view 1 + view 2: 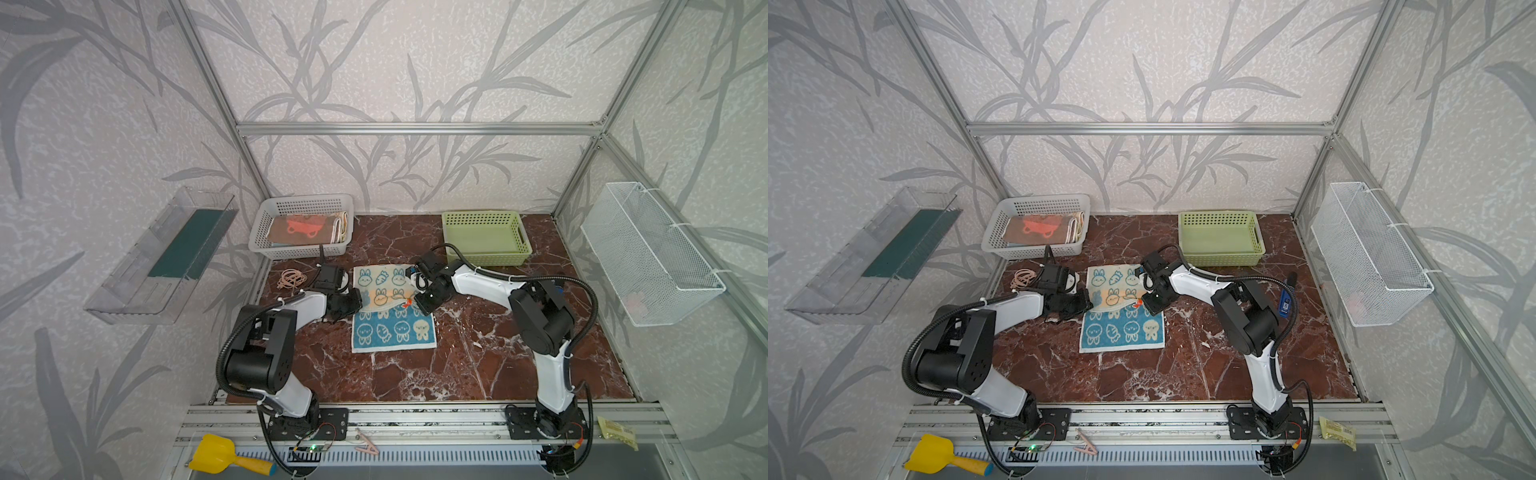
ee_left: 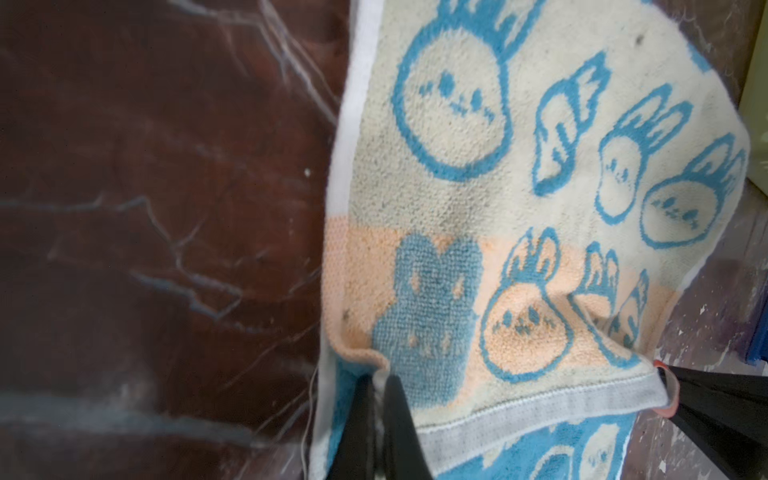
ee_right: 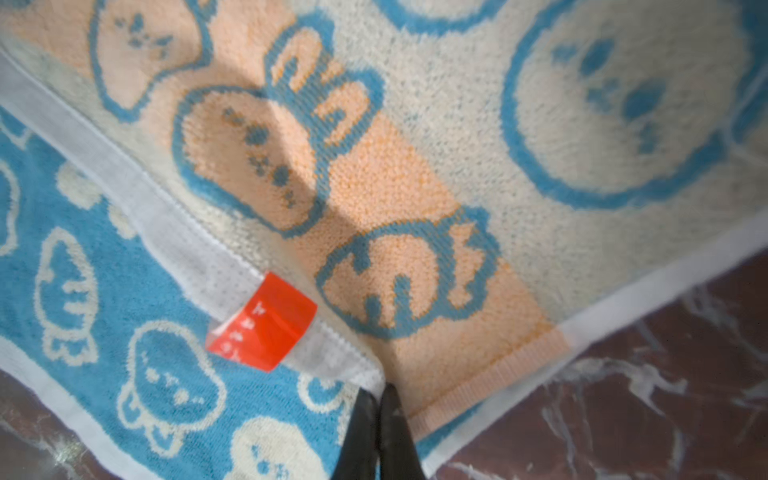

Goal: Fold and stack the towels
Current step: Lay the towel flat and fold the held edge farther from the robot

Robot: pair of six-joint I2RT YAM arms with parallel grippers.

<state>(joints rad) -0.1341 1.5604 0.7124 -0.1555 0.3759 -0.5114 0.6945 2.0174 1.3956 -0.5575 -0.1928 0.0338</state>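
The bunny towel (image 1: 394, 332) lies at the middle of the marble table (image 1: 457, 365) in both top views. Its blue face shows on the near part. A cream and orange layer is turned over the far part. The hem of that layer runs across the towel's middle, raised a little off the blue cloth. The left gripper (image 1: 360, 305) is at one end of this hem and the right gripper (image 1: 409, 303) is at the other. At this range the top views do not show how the jaws stand. At the far left corner of the table, folded towels (image 1: 297, 228) lie inside the white basket (image 1: 299, 251), the top one brown with a red figure. The green basket (image 1: 486, 259) stands at the far right, well apart from the bunny towel. The matching top view shows the same layout: bunny towel (image 1: 1121, 332), left gripper (image 1: 1090, 305), right gripper (image 1: 1142, 305), folded towels (image 1: 1036, 228), white basket (image 1: 1034, 249) and green basket (image 1: 1221, 259).

In the left wrist view, the left gripper (image 2: 376, 384) has its two black fingers pressed together on a corner of the cream layer of the bunny towel (image 2: 478, 199). The cloth puckers at the grip. The blue face lies beneath. At the opposite corner, a red tag (image 2: 665, 392) sits against another black finger.

In the right wrist view, the right gripper (image 3: 376, 392) is clamped on the white hem of the bunny towel (image 3: 415, 174), just beside the red tag (image 3: 264, 322). The held corner stands clear of the blue face below. Bare table (image 3: 623, 395) shows alongside.
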